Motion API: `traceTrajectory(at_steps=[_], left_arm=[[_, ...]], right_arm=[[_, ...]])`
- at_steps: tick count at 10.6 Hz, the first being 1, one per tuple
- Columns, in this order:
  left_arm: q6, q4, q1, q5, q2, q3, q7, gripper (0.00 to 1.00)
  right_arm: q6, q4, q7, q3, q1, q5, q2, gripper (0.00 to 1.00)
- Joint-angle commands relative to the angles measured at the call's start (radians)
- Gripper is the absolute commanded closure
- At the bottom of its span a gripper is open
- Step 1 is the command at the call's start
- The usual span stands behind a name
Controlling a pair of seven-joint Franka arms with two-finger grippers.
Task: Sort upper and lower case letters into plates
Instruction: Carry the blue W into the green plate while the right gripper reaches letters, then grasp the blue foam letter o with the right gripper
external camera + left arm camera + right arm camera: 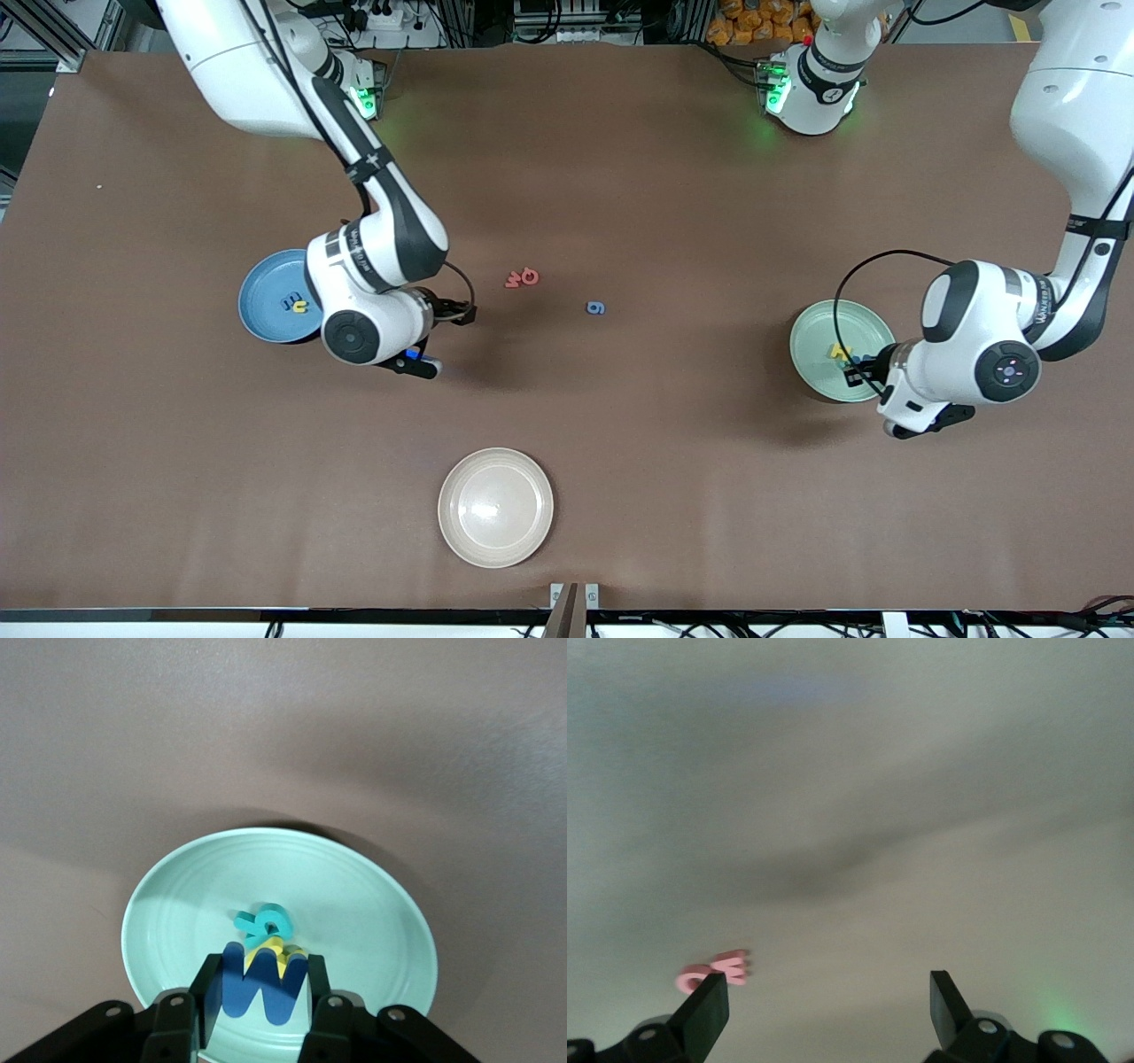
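Right then, my left gripper (264,992) clamped the blue W (262,987) over the mint plate (372,904). My right gripper (828,1014) hung wide apart above the table (673,461).

I've got three plates on the table (620,159). One plate (266,297) sits toward the right arm's end with two letters (295,304) in it. A second plate (828,341) is toward the left arm's end, holding a small pile of letters (266,926); my left gripper (264,992) is over it, pinching a W (263,988). The third plate (495,507) is nearest the front camera. Between the first two: a touching letter pair (522,278), and a single letter (595,307) near them, slightly closer to camera.
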Motion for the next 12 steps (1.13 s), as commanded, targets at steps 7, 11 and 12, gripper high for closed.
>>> traceTrajectory(at_steps=[7,11,12], left_arm=[[0.01,-0.01,0.006,0.012,-0.041,-0.018,0.025,0.0],[-0.013,0.011,0.017,0.011,-0.07,-0.018,0.022,0.0],[-0.013,0.024,0.017,0.011,-0.072,-0.018,0.021,0.0]], right_arm=[[0.116,0.033,0.134,-0.007,0.108,0.011,0.008,0.0],[0.282,0.037,0.201,-0.007,0.194,0.013,0.054,0.0],[0.338,0.037,0.213,-0.007,0.218,0.013,0.063,0.0]])
